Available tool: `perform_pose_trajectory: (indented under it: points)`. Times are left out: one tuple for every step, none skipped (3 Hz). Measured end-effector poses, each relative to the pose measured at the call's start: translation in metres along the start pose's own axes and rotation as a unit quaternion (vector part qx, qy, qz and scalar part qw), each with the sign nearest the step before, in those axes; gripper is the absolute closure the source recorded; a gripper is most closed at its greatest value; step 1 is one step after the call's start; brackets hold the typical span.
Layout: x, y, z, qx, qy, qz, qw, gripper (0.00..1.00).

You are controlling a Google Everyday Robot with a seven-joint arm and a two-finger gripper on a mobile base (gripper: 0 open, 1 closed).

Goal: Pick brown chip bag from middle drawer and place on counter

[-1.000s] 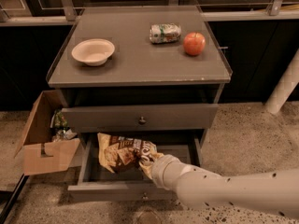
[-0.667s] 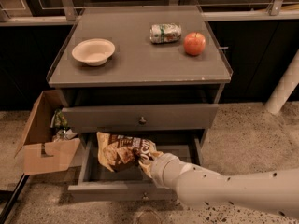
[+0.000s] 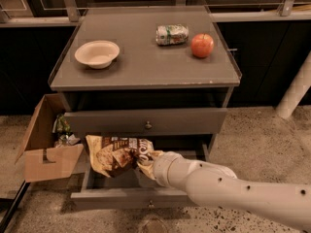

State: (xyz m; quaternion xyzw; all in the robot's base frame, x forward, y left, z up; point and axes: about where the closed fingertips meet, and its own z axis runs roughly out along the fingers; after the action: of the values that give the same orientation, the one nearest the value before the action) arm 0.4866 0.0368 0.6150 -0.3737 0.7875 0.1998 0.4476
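pincer [image 3: 147, 162]: hidden behind wrist | at brown chip bag [image 3: 115, 154] | in middle drawer [image 3: 121, 198]

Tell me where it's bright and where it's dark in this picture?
In the camera view, the counter is well lit, so the bowl and apple look bright; the gap under the counter is in deep shadow; the middle drawer is dimmer, where the gripper meets the right end of the brown chip bag.

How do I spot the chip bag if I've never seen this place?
Find the grey cabinet and look down to its pulled-out lower drawer. The brown chip bag is there, with the gripper at its right end. It is crinkly dark brown with pictured chips, unlike the bowl, can and apple up on the counter.
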Motion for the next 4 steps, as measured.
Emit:
perform_pose_trajectory:
  points:
    - [-0.044, -0.005, -0.010, -0.024, -0.040, -0.043, 0.9980, 1.00]
    - [-0.082, -0.027, -0.041, -0.031, -0.082, -0.064, 0.9941, 1.00]
    - [-0.102, -0.029, -0.084, -0.057, -0.088, -0.099, 0.9895, 1.00]
    - [-0.103, -0.029, -0.084, -0.056, -0.088, -0.100, 0.9896, 1.00]
